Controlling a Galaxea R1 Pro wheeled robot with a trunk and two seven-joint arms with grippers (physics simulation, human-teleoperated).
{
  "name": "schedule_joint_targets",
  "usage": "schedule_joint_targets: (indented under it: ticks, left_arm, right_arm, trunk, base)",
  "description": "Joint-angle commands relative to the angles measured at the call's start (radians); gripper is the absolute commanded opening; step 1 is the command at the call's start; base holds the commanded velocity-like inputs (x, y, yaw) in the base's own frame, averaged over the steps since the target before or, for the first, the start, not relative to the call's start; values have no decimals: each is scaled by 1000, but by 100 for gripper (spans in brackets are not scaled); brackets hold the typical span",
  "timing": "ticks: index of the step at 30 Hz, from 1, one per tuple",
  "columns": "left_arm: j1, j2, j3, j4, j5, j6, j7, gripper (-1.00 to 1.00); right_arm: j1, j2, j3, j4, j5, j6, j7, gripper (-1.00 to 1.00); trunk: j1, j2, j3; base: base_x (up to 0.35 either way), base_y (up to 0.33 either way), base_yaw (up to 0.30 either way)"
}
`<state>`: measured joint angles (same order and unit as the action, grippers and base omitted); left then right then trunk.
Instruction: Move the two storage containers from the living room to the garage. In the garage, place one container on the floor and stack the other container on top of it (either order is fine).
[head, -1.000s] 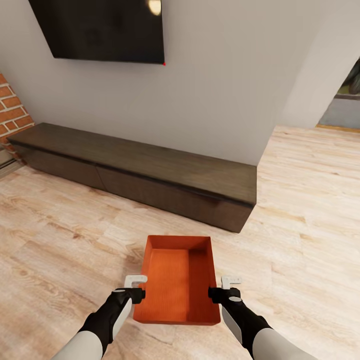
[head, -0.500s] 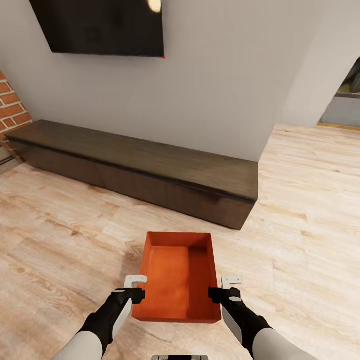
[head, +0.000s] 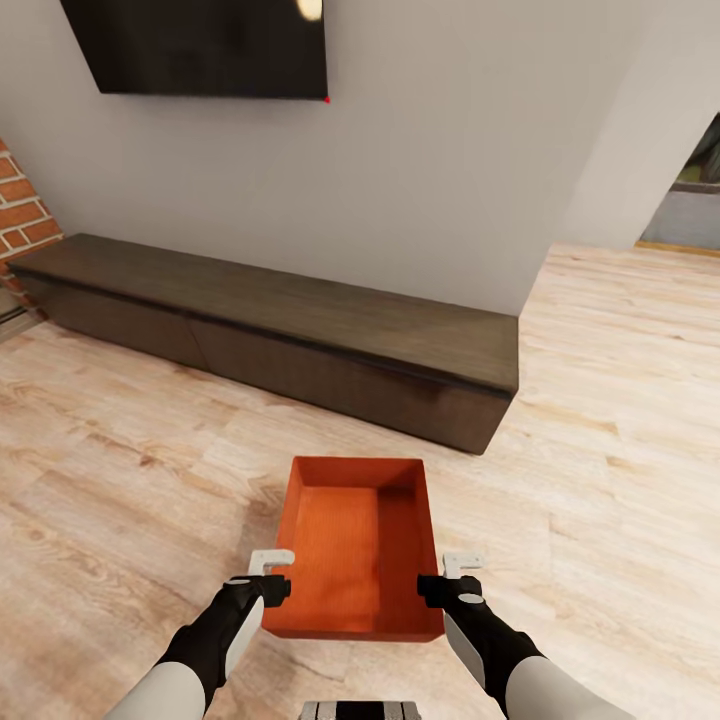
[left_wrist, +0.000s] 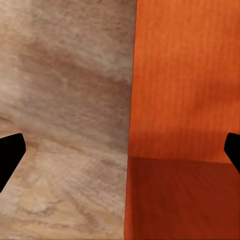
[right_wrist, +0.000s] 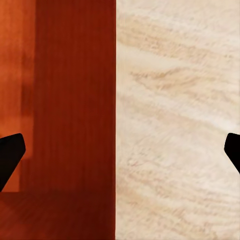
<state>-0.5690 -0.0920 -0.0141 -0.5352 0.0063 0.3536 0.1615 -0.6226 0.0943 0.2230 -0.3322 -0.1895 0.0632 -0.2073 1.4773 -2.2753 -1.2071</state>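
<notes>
Chief risk: a drop on the way to the garage. Orange-red rectangular open-topped storage container (head: 355, 545) flanked at its near end by the black-and-white left gripper (head: 268, 578) on one long wall and the black-and-white right gripper (head: 452, 578) on the other. In both wrist views, dark fingertips far apart at the picture's edges, with a container wall running between them and touching neither — jaws wide, astride the walls rather than pinching them. Hard to tell what actually bears the weight. If merely squeezed between the two arms, any uneven arm motion, sharp turn or jolt of the base could likely tip the far end down or let the box slide free.

Second risk: collision. Long low dark-brown wooden cabinet (head: 300, 340) close ahead, under the black wall-mounted screen (head: 200, 45); its near corner not far beyond the far wall of the container. Careless forward driving could knock the box out of the hold. Red brick column (head: 20, 205) at the left edge, well apart.

Container itself: plain straight walls, flat finely ribbed bottom, nothing inside, level and square to the robot, just in front of the trunk and low over the light wood-plank floor (head: 120, 500). A faint shadow beside it hints at a lifted box, though not certain. No sign of dark concrete, so most of the task probably not yet done.
</notes>
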Motion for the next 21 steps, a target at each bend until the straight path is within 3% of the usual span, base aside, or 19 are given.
schedule_joint_targets:
  ticks: [1,21]
  left_arm:
    - [0,0,-2,-3,0,5,4,100]
    - [0,0,-2,-17,0,1,5,100]
  right_arm:
    - [0,-1,9,-2,-9,6,-7,100]
    - [0,-1,10,-2,-8,6,-7,100]
  trunk:
    - [4,-8,-4]
    - [80,-148,-67]
  base:
    - [0,0,0]
    - [0,0,0]
